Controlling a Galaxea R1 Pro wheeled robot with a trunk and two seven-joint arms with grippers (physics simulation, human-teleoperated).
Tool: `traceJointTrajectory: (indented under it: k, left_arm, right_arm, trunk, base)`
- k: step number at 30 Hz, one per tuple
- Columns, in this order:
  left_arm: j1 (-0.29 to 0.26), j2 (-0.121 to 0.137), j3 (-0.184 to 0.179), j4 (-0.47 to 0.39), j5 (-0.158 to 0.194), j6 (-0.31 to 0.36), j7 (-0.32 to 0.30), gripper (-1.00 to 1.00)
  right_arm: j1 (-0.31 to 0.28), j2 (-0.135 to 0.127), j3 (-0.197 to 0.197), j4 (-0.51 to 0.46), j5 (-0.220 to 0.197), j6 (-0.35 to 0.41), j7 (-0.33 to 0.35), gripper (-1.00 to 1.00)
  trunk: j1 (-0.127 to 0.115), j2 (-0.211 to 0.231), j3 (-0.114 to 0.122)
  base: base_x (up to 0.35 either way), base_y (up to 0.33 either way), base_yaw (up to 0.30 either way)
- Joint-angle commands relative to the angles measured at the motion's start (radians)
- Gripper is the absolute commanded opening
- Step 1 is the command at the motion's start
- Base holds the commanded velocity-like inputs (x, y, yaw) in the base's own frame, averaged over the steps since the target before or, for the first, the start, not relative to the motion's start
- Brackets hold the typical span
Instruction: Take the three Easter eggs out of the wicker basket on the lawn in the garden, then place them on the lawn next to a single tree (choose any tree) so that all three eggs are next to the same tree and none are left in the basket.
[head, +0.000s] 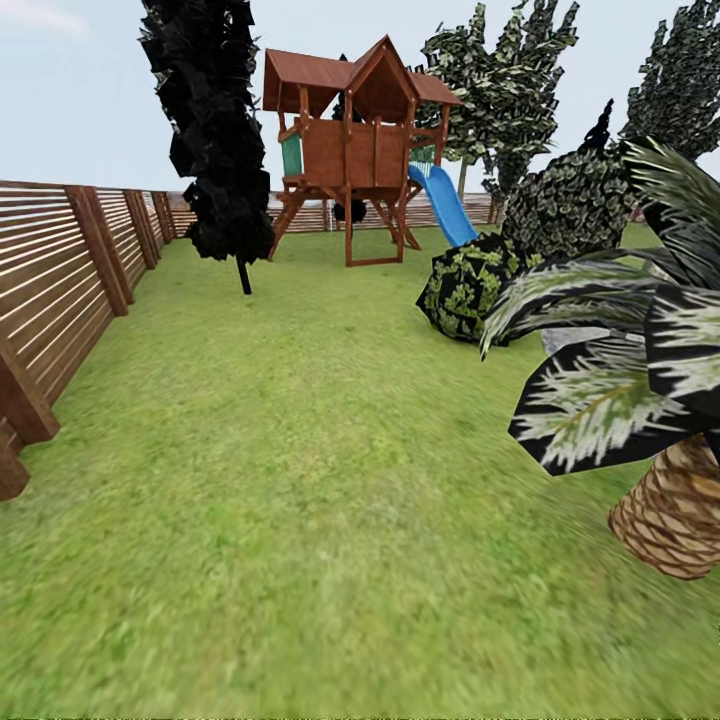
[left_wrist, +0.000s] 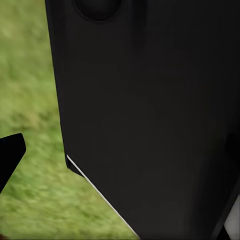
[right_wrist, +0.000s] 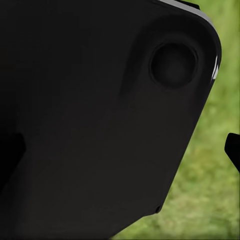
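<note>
The Easter eggs and the wicker basket are out of view. The lawn stretches ahead as mottled green grass. At the far back right stands a tree with speckled green-and-white foliage and a thin pale trunk. Another such tree rises at the right edge. In the left wrist view a dark fingertip juts over grass beside a large black robot body panel. The right wrist view has a black panel and a dark fingertip at the edge. Neither wrist view lets me tell how the jaws stand.
A brown slatted fence runs along the left. A black cypress-like tree and a wooden playhouse with a blue slide stand at the back. Dark bushes and a short palm crowd the right.
</note>
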Motion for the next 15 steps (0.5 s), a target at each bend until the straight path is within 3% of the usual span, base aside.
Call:
traceJointTrajectory:
  k: [1,15]
  left_arm:
    - [0.0,0.0,0.0,0.0,0.0,-0.001,-0.001,1.0]
    - [0.0,0.0,0.0,0.0,0.0,-0.001,-0.002,1.0]
  right_arm:
    - [-0.001,0.0,0.008,0.001,0.003,-0.003,0.001,1.0]
    - [-0.001,0.001,0.007,0.001,0.004,-0.003,0.001,1.0]
  trunk:
    - [0.0,0.0,-0.003]
    - [0.0,0.0,-0.025]
  base:
    - [0.0,0.0,0.0]
    - [0.0,0.0,0.0]
